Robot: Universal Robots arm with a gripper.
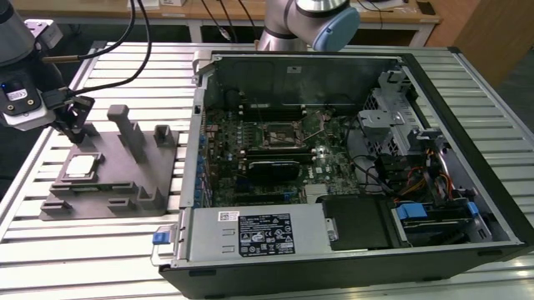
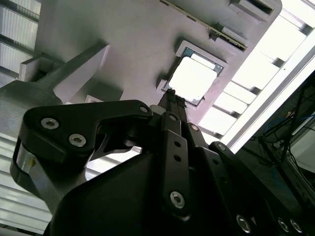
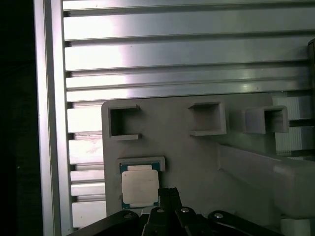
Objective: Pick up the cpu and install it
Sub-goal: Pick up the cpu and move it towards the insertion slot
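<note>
**Pincer over the fixture block, cpu lying in its pocket**

Location of the task's thing: the cpu [image 1: 81, 165] lies flat in a shallow square pocket near one corner of the grey fixture block [image 1: 125, 187], pale metal top facing up. In the first wrist view the cpu [image 3: 140, 189] sits inside a raised corner frame of the fixture block [image 3: 187, 157], with a thin rim of circuit board showing around the metal top. In the second wrist view the cpu [image 2: 193, 78] reads as a bright square within the same pocket of the fixture block [image 2: 128, 39].

Pincer: in the exterior view the pincer [image 1: 81, 139] hangs over the fixture block, just above the cpu's far edge and beside one upright post. In both wrist views the fingertips come to a single narrow point, drawn together with nothing between them. The pincer [image 2: 171, 93] hovers above the block, just past the edge of the cpu; in the first wrist view the pincer [image 3: 169, 192] stands just beside the chip's side. The tips touch neither the chip nor the block.

Surroundings: the fixture block rests on a slatted aluminium bench [image 1: 100, 250], towards the exterior view's left. An open computer case [image 1: 466, 125] lies on its side towards the exterior view's right, well apart from the cpu. Inside it, the motherboard [image 1: 326, 162] faces up with a square socket [image 1: 284, 132] near its middle.
</note>
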